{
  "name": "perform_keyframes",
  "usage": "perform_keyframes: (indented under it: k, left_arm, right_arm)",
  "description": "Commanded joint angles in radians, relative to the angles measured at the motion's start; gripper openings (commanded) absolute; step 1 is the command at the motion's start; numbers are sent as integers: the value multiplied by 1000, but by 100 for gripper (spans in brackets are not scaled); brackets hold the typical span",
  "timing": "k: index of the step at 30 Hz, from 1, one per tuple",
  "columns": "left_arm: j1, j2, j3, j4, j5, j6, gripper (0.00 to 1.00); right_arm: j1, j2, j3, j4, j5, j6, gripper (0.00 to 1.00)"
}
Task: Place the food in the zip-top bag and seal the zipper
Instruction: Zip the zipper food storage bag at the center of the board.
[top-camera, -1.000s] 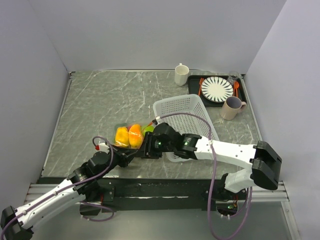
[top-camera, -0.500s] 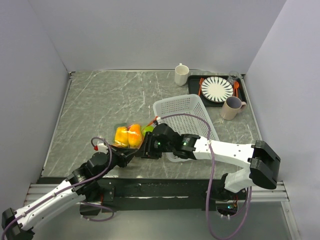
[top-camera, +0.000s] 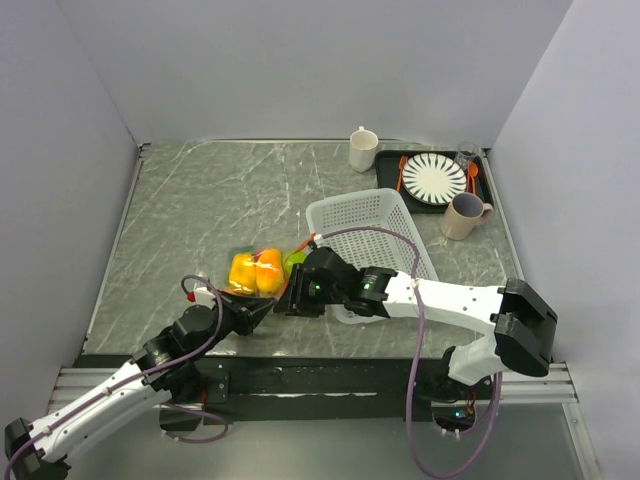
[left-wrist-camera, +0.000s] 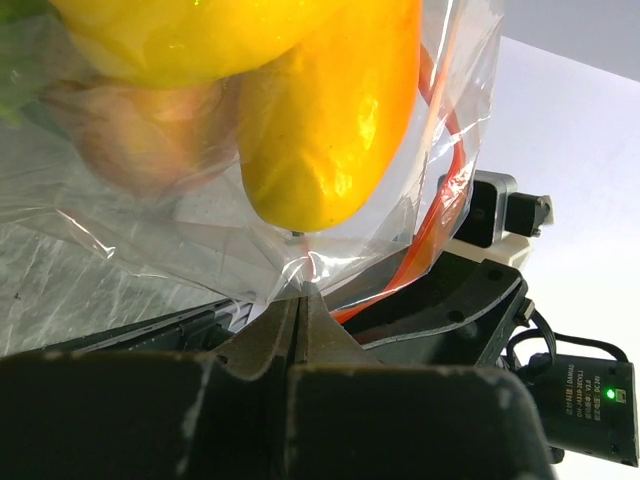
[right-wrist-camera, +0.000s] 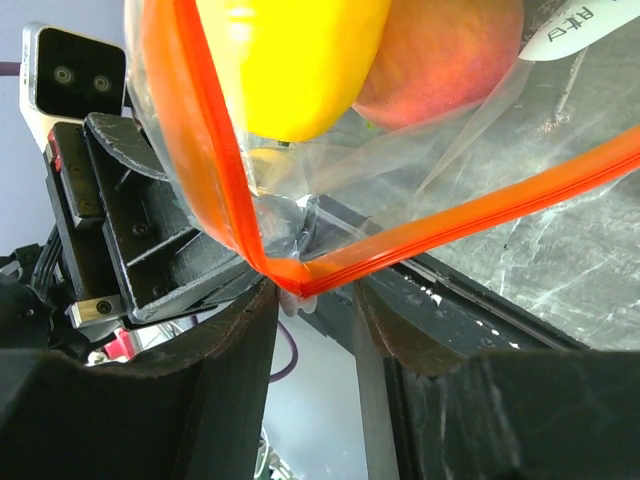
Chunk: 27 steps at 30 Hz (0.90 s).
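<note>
White-and-black arms (top-camera: 450, 298), purple cables (top-camera: 415, 350).

- From above, my right pincer (top-camera: 288, 300) and wrist cover the right end of the zip-top bag (top-camera: 255, 270); its clear film hardly shows there.
- The zipper (right-wrist-camera: 460, 222) leaves my right wrist view at the right edge; whether my pads (right-wrist-camera: 235, 350) press its fold, I cannot tell.
- The yellow pepper (left-wrist-camera: 200, 35) is cut by the top edge of my left wrist view; the peach (left-wrist-camera: 130, 140) is a blur behind film.
- My right forearm hides the near right corner of the white basket (top-camera: 370, 215).
</note>
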<state>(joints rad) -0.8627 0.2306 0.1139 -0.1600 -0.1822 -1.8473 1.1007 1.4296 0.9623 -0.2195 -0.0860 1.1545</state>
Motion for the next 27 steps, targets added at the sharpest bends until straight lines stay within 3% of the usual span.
perform_keyframes:
  k: [1,27]
  left_arm:
    - [-2,-2,12,20,-14,-7,1]
    - [-4,12,7,36,-16,-15,1]
  right_arm:
    - [-4,-11,33,16,32,-27,42]
    - [-55,-15,-37,138,-97,27,34]
